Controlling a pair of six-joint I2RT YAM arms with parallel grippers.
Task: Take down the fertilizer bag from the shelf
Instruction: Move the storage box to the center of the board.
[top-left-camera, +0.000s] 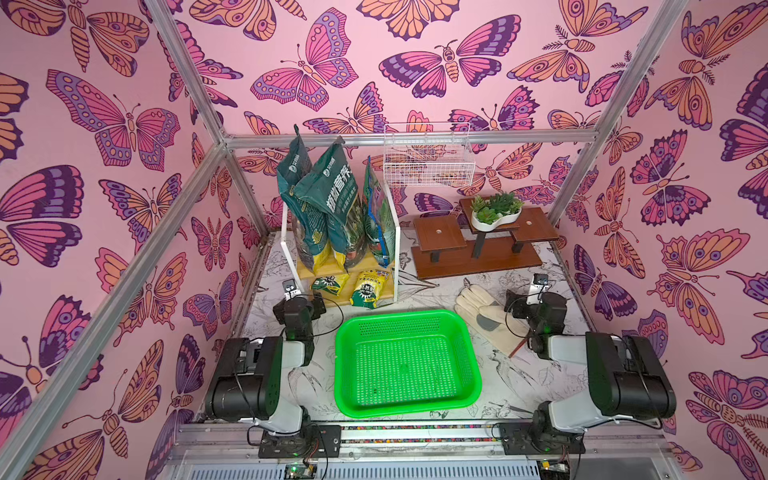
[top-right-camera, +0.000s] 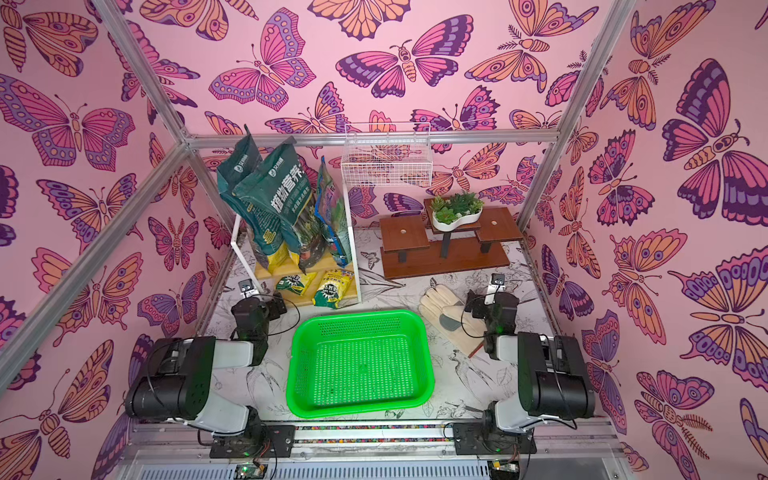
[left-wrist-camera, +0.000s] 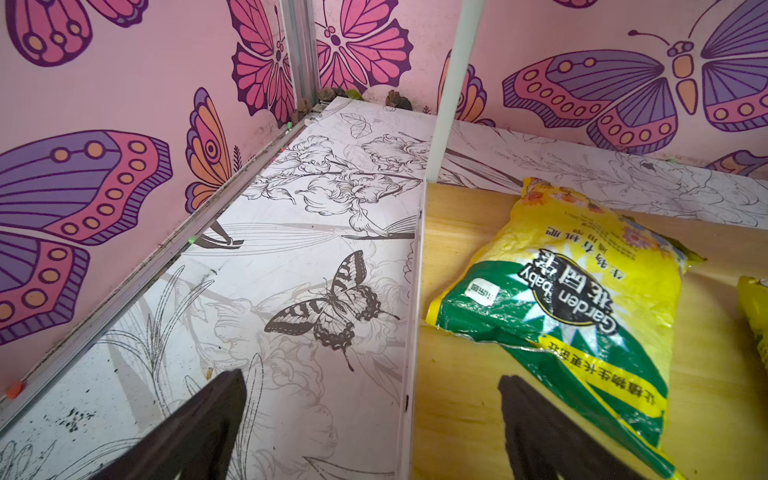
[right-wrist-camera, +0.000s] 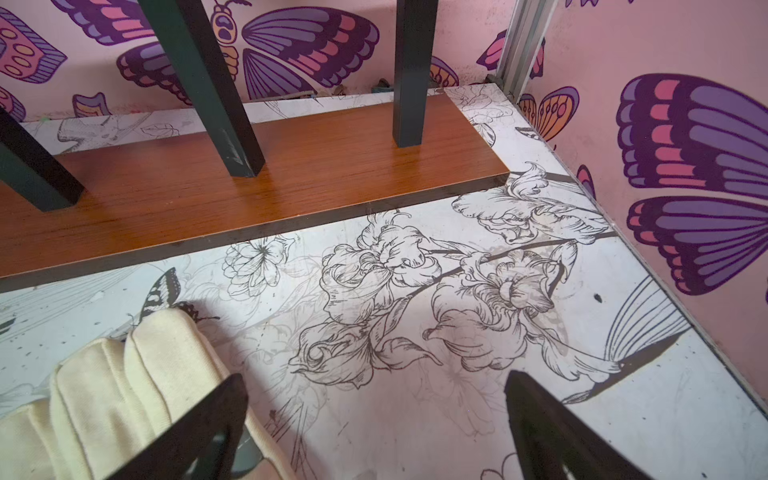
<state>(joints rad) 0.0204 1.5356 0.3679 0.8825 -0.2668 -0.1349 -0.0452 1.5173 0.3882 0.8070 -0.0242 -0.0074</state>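
Left gripper (left-wrist-camera: 370, 378), right gripper (right-wrist-camera: 376, 376) wide, empty; fertilizer bag (left-wrist-camera: 573, 299) flat on shelf (left-wrist-camera: 461, 232), lengthwise front-to-back.

Both top views are lit brightly and evenly from above; a faint shadow is cast around the green basket (top-left-camera: 405, 365). The aluminium frame bars (top-left-camera: 189, 70) are splayed by wide-angle distortion. In the right wrist view, the fingers (right-wrist-camera: 199, 424) of the right gripper (right-wrist-camera: 374, 376) are rendered soft, and the printed tabletop (right-wrist-camera: 415, 399) between them is shaded.

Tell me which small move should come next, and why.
Probably lift the left end effector toward the fertilizer bag on the lower board of the shelf: its jaws are open and empty, low by the lower board.
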